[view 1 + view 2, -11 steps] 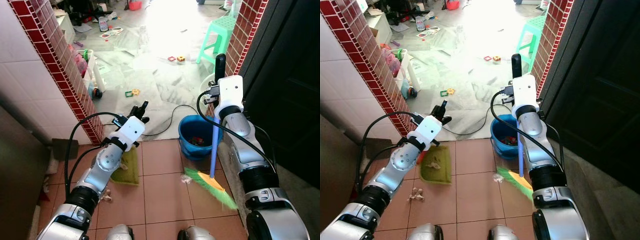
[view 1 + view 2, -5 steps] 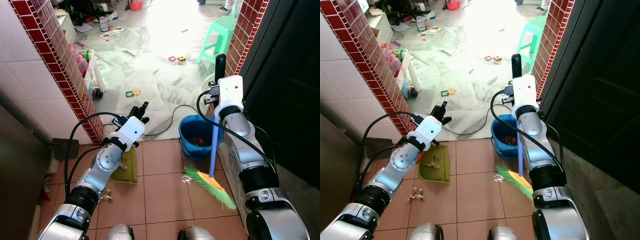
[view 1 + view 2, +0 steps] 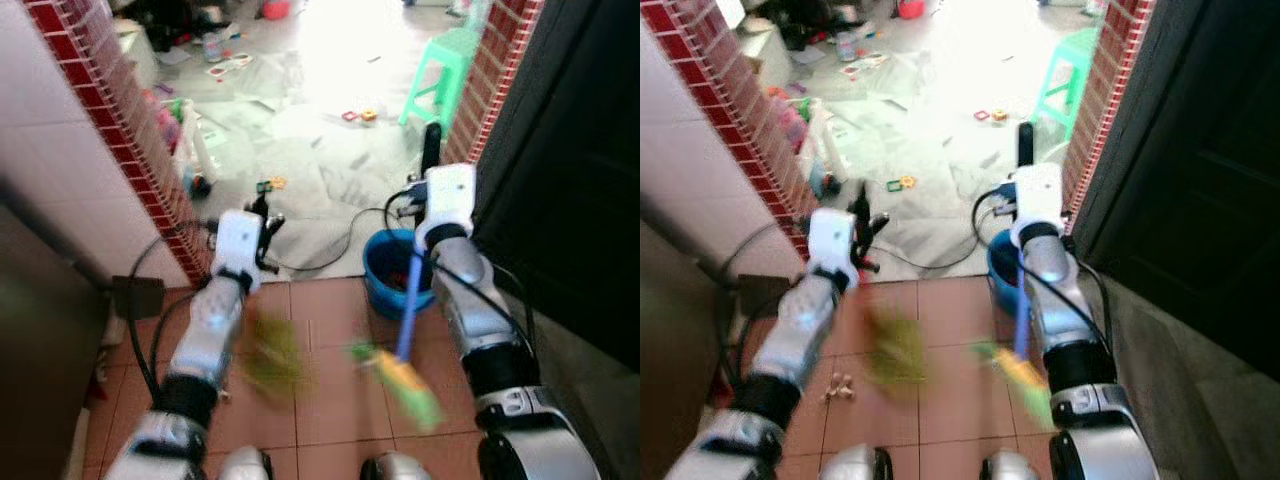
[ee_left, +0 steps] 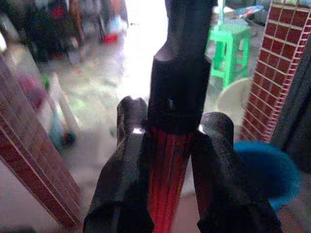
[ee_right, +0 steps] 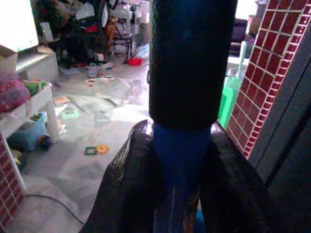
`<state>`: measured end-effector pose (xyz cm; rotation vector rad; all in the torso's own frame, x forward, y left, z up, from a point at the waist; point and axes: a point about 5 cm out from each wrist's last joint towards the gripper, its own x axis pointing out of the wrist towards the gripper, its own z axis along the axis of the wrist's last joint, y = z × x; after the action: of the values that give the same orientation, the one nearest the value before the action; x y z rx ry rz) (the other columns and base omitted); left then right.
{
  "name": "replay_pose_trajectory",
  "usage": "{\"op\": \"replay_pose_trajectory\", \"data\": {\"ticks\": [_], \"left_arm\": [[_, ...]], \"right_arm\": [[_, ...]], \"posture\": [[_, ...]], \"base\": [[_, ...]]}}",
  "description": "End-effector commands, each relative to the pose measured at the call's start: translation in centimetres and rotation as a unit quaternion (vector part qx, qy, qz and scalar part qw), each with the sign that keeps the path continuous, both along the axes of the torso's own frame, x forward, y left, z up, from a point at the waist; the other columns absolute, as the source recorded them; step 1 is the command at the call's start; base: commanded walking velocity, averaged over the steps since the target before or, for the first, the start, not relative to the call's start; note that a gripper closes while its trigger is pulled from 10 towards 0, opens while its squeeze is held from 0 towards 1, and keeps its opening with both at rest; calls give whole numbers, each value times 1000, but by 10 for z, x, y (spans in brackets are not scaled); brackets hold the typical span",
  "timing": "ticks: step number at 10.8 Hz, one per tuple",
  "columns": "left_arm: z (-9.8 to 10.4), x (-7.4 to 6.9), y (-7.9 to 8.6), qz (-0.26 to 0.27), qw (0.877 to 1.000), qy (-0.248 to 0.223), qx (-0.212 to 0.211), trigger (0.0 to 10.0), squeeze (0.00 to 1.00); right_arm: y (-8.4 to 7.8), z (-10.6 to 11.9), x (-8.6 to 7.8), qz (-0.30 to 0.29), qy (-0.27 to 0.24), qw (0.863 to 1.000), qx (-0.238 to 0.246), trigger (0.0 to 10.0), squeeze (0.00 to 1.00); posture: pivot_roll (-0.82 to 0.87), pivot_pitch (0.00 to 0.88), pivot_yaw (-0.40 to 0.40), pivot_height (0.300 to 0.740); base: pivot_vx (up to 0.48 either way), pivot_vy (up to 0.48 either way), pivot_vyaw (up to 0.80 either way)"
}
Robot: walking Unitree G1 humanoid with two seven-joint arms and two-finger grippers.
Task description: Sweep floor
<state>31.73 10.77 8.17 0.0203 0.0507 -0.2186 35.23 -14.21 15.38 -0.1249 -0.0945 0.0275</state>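
Sweeping stage: midway — blurred green dustpan (image 3: 268, 358) and green-bristled broom head (image 3: 398, 375) sit near each other on terracotta floor tiles (image 3: 320, 312).
Right gripper (image 5: 181, 160): fingers clamped round the blue broom handle (image 3: 409, 308).
Left gripper (image 4: 171, 145): fingers closed on the red-and-black dustpan handle (image 4: 174, 97).
Left to do: crumpled scraps (image 3: 841, 386) lie loose by the left arm — judged unswept.
Nearby: round blue bucket (image 3: 392, 270).
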Motion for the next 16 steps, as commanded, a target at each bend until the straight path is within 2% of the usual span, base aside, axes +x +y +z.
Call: {"op": "replay_pose_trajectory", "data": {"ticks": [1, 3, 5, 8, 10, 11, 12, 13, 14, 15, 16], "left_arm": [[10, 3, -6, -10, 1000, -19, -18, 10000, 0], [9, -2, -5, -9, 1000, -9, -28, 10000, 0], [5, -5, -3, -10, 1000, 5, -29, 10000, 0], [3, -5, -1, 4, 1000, 3, 0, 10000, 0], [2, -4, -1, 10, 1000, 2, -3, 10000, 0], [3, -4, -1, 10, 1000, -2, 1, 10000, 0], [3, -3, -1, 11, 1000, -3, 7, 10000, 0], [2, -3, 0, 12, 1000, -2, 8, 10000, 0], [2, -3, 0, 12, 1000, -1, 9, 10000, 0], [0, -2, 2, 11, 1000, 4, 16, 10000, 0], [2, -2, -1, 7, 1000, 1, 20, 10000, 0]], "right_arm": [[-3, 19, 6, -5, -35, 999, -4, 10000, 0], [-9, 22, 10, -21, -40, 999, 2, 10000, 0], [-3, 13, 10, -20, -10, 998, 51, 10000, 0], [-4, 5, 10, -19, 18, 998, 52, 10000, 0], [5, -2, 9, 4, 54, 994, 93, 10000, 0], [16, 2, 9, 38, 62, 990, 118, 10000, 0], [36, 18, 8, 116, 60, 983, 130, 10000, 0], [52, 34, 4, 190, 49, 973, 118, 10000, 0], [61, 46, 0, 241, 36, 964, 104, 10000, 0], [72, 72, -7, 314, -8, 947, 64, 10000, 0], [71, 81, -10, 338, -28, 940, 37, 10000, 0]], "posture": [[-109, 47, 37, 740], [-96, 49, 33, 740], [-93, 52, 32, 740], [-101, 53, 29, 740], [-103, 53, 28, 740], [-100, 50, 28, 740], [-99, 47, 28, 740], [-99, 48, 29, 740], [-100, 49, 30, 740], [-84, 55, 38, 740], [-69, 62, 25, 740]], "base": [[0, 0, 0], [0, 0, 0], [0, 0, 0], [0, 0, 0], [0, 0, 0], [0, 0, 0], [0, 0, 0], [0, 0, 0], [0, 0, 0], [0, 0, 0], [0, 0, 0]]}}
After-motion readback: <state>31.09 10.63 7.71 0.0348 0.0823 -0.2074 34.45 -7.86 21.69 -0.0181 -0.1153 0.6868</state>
